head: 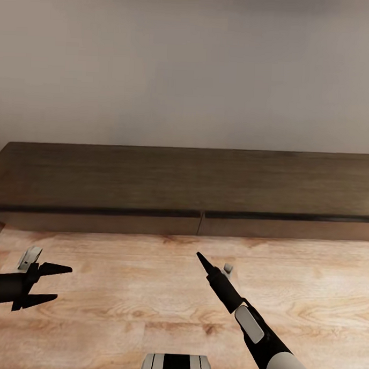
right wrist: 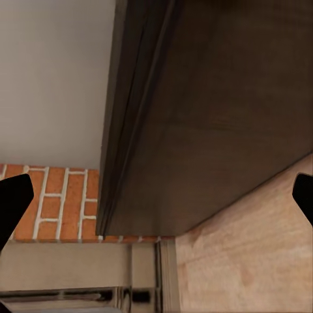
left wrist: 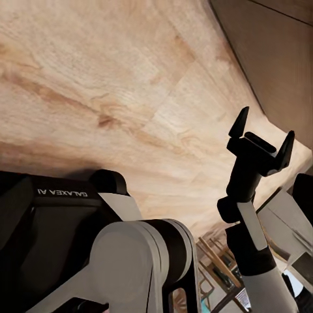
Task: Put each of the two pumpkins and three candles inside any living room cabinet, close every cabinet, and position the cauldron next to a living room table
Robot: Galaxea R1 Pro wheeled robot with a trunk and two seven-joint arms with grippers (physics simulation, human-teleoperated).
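**Facing the closed cabinet, both arms low and empty**

I am parked square in front of the cabinet (head: 184,190), the long dark-brown wood console against the pale wall (head: 189,66). Its top runs across the whole head view, and its two drawer fronts sit flush, meeting at a thin seam near the middle. The wood floor (head: 147,290) lies between me and it.

My left gripper (head: 55,284) comes in from the left edge of the head view, the forearm roughly level and pointing toward the right. Its two black fingers (head: 54,268) are spread apart, one above the other, with nothing between them.

My right arm reaches up from the lower right, angled toward the cabinet, its white forearm narrowing to the black wrist. In the head view I see the right gripper (head: 204,261) edge-on as a single point. In the left wrist view the right gripper (left wrist: 261,134) shows its two fingers (left wrist: 238,122) standing clearly apart and empty. The right wrist view shows the cabinet (right wrist: 215,117) close up, side and top edge, with a red brick wall (right wrist: 59,202) past its end.
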